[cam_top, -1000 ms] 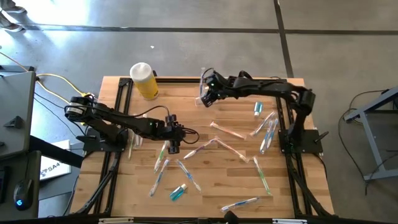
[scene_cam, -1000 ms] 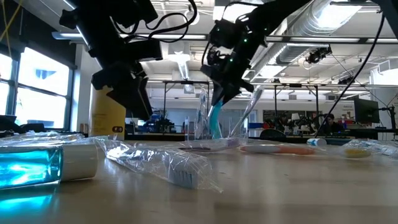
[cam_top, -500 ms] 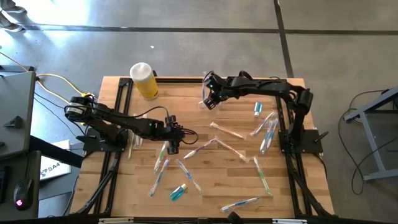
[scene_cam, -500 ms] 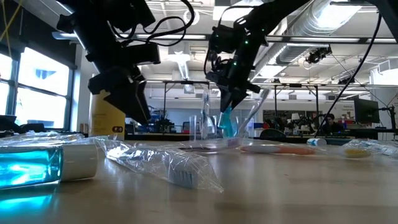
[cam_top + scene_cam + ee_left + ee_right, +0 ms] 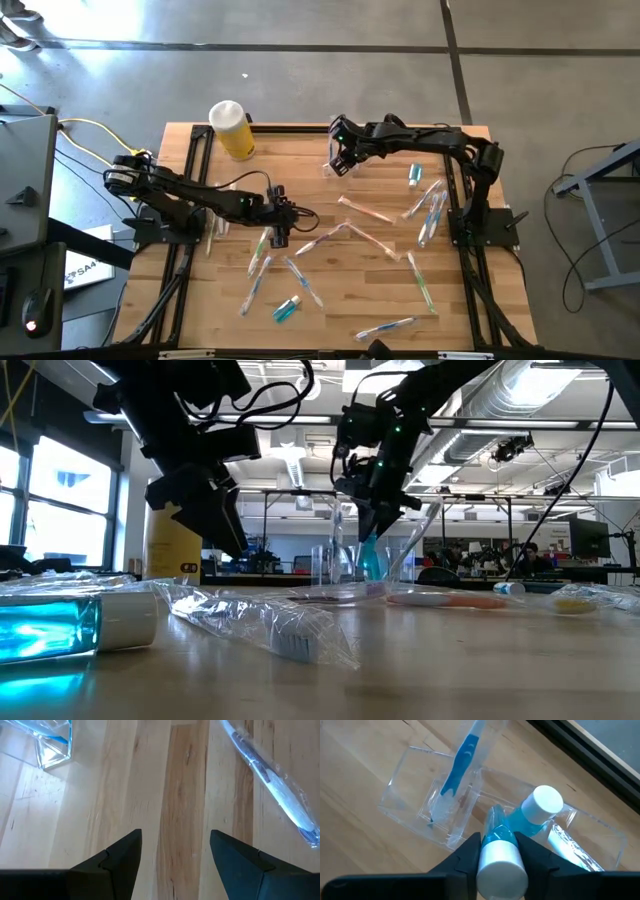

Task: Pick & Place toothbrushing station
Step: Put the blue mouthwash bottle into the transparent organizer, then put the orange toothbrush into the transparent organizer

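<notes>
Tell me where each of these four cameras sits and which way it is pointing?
High view: above, looking straight down on the wooden table; both arms show, left gripper mid-table, right gripper at the far edge.
Low view: at table-top height, looking level across; both arms come down from above.
Left wrist view: on the left arm, facing bare wood past its open fingers.
Right wrist view: on the right arm, facing the clear organizer; its gripper holds a teal tube.
Shared: the low and right wrist views both show that tube.

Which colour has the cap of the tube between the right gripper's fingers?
White, on the teal tube; the right wrist view shows it best.
</notes>
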Controlling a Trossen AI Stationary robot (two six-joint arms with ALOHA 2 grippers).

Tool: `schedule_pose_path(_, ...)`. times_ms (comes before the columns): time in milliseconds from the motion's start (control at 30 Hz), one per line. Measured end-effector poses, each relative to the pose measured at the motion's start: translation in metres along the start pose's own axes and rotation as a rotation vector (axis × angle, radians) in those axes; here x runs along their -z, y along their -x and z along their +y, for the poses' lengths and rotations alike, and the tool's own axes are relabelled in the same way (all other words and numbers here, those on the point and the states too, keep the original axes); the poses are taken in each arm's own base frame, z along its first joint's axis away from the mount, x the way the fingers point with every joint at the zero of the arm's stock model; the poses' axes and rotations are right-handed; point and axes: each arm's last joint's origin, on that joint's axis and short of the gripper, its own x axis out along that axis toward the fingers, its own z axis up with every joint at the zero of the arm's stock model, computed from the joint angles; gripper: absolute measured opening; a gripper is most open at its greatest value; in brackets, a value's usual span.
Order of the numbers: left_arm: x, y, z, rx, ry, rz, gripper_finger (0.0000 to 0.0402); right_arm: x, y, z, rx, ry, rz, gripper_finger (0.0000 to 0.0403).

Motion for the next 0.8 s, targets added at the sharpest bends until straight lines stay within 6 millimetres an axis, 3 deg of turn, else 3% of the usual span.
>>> schedule_pose_path(133,0.0001,0.0000,0.0000,0.000,0.000,0.001,0.0228,0.0000,0.0000,0.0001,0.000,-0.005,-0.001,0.0143)
schedule_pose_path(233,0.0001,0.0000,0.0000,0.000,0.000,0.001,0.0228,-0.0001,0.0002,0.0001,0.000,-0.006,-0.002,0.0149)
schedule_pose_path(800,0.0010,0.0000,0.0001,-0.001,-0.003,0.010,0.0228,0.0005,0.0017,0.0058,-0.012,0.061,-0.018,0.0087)
